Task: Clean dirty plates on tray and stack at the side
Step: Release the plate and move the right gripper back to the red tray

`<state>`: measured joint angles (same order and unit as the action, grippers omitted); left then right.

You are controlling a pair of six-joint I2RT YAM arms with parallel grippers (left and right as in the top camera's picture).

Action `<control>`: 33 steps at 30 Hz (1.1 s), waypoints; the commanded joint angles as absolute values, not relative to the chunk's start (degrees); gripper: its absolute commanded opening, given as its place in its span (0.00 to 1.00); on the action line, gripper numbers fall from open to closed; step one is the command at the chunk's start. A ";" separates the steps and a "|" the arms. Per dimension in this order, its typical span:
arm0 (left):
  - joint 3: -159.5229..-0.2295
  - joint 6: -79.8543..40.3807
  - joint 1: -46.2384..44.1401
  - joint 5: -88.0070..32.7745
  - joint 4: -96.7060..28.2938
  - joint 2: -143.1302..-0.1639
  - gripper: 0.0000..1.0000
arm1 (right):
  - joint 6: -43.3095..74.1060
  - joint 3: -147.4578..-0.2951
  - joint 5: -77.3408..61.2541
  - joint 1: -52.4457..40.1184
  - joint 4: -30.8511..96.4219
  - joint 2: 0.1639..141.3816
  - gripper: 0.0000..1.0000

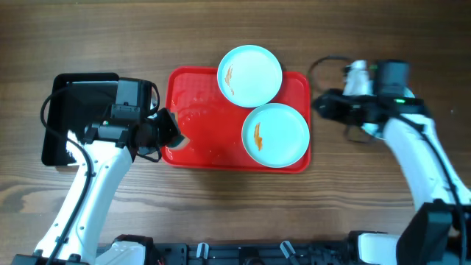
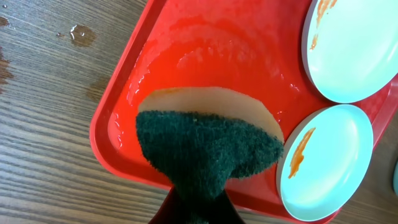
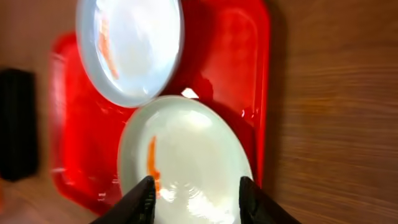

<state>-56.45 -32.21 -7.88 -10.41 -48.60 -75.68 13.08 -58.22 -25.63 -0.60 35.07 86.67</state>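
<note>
overhead / tray (image 1: pixel 199 96): red, lying mid-bench (image 1: pixel 368 44), its long sides parallel to the bench's near edge.
overhead / far plate (image 1: pixel 250 75): on the tray's far rim, overhanging toward the bench's far edge; orange smear on its left part.
overhead / near plate (image 1: pixel 276 135): inside the tray at its right end, just beside the far plate; one orange smear.
overhead / left claw (image 1: pixel 168 131): at the tray's left end, clamped on a sponge (image 1: pixel 176 140).
overhead / right claw (image 1: pixel 321 107): over bare bench just off the tray's right end, clear of both plates.
overhead / black tray (image 1: pixel 55 118): by the bench's left edge, partly under the left arm.
left wrist / sponge (image 2: pixel 205 149): dark green scouring face over a tan layer, pinched narrow where the claw holds it, over the wet tray (image 2: pixel 205 56) floor.
left wrist / droplet (image 2: pixel 81 34): on the wood beside the tray.
right wrist / right claw (image 3: pixel 198 199): fingers (image 3: pixel 140 202) apart, the near plate (image 3: pixel 186 155) showing in the gap below them; the far plate (image 3: pixel 130 50) beyond.
</note>
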 commanded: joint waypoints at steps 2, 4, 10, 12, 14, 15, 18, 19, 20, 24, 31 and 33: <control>-56.03 -32.16 -8.16 -10.92 -48.60 -75.11 0.04 | 18.20 -58.48 -7.09 -9.34 32.88 90.59 0.43; -56.03 -32.16 -8.16 -10.92 -48.62 -75.11 0.04 | 20.40 -58.48 -1.41 -11.46 32.23 92.47 0.43; -56.03 -32.16 -8.16 -10.92 -48.60 -75.11 0.04 | 17.04 -58.48 -5.02 -12.05 29.34 99.02 0.42; -56.03 -32.16 -8.16 -10.92 -48.60 -75.11 0.04 | 15.81 -58.48 -7.88 -12.05 28.62 100.86 0.36; -56.03 -32.16 -8.16 -10.92 -48.60 -75.11 0.04 | 15.03 -58.48 -9.13 -12.05 28.34 102.61 0.29; -56.03 -32.16 -8.16 -10.92 -48.62 -75.11 0.04 | 15.03 -58.48 -9.10 -12.05 28.34 103.37 0.27; -56.03 -32.16 -8.16 -10.92 -48.64 -75.11 0.04 | 15.03 -58.48 -9.13 -12.05 28.08 104.60 0.26; -56.03 -32.16 -8.16 -10.92 -48.62 -75.11 0.04 | 15.05 -58.48 -9.10 -12.05 28.10 104.75 0.23; -56.03 -32.16 -8.16 -10.92 -48.64 -75.11 0.04 | 15.05 -58.48 -9.13 -12.05 28.12 104.81 0.20; -56.03 -32.16 -8.16 -10.92 -48.62 -75.11 0.04 | 15.16 -58.48 -10.39 -12.05 28.42 104.79 0.12; -56.03 -32.16 -8.16 -10.92 -48.62 -75.11 0.04 | 14.98 -58.48 -18.17 -12.05 29.26 104.79 0.06; -56.03 -32.16 -8.16 -10.92 -48.62 -75.11 0.04 | 14.85 -58.48 -18.33 -12.19 29.87 104.79 0.06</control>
<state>-56.45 -32.21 -7.88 -10.41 -48.62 -75.68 15.11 -58.22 -14.81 -11.92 29.34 103.94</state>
